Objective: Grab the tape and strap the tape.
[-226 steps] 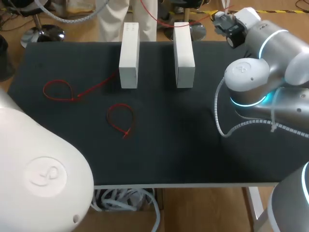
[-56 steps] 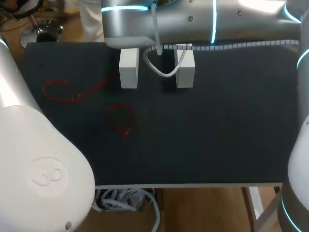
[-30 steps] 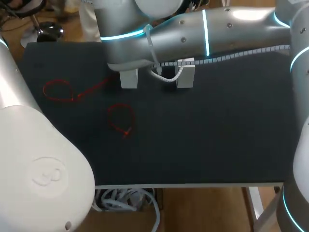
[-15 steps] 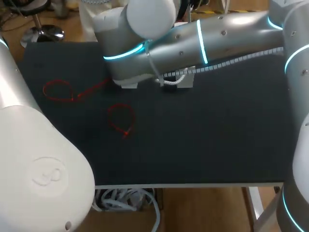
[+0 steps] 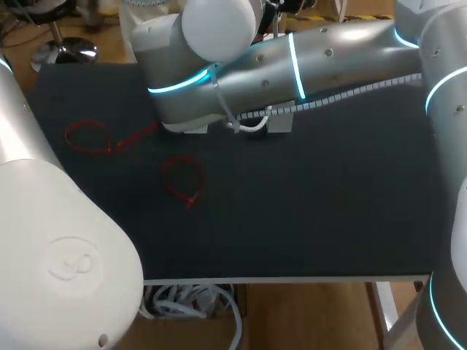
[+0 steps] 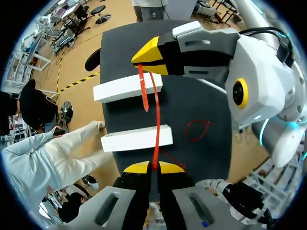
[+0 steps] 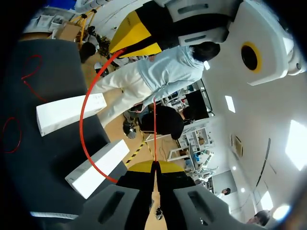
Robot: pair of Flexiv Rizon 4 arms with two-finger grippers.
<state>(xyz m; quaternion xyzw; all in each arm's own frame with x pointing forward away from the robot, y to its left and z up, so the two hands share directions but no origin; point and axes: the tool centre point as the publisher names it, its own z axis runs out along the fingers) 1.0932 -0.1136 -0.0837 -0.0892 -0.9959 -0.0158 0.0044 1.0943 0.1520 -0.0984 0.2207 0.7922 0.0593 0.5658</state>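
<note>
Right arm (image 5: 292, 62) had swung clean across the far side of the table (image 5: 306, 211). Secs earlier it sat tucked at its own side w/ both white blocks in plain sight; now it lay low over them, only slivers of the blocks (image 5: 279, 125) peeping out beneath. The left arm (image 5: 58, 240) filled the near corner as before; the long-tailed loop (image 5: 87, 136) and the smaller loop (image 5: 182, 179) on the cloth hadn't budged.

Wrist views gave the reason. The left gripper (image 6: 153, 166) was pinched tight, tips together, on one end of the red tie (image 6: 157, 120); the right gripper (image 7: 154, 166) was likewise squeezed closed on the other end. The tie arched btwn the two grippers, up in the air over the blocks and, by the look of it, touching neither.

For the task, the grab looked done: both ends in hand, arms brought face to face. The strapping step was prob. under way, i.e. feeding tail into head; whether it was threaded yet couldn't be told from these views. A slip at either pinch would drop the tie onto the blocks.

Containers: only a cardboard box and bins in the background.
</note>
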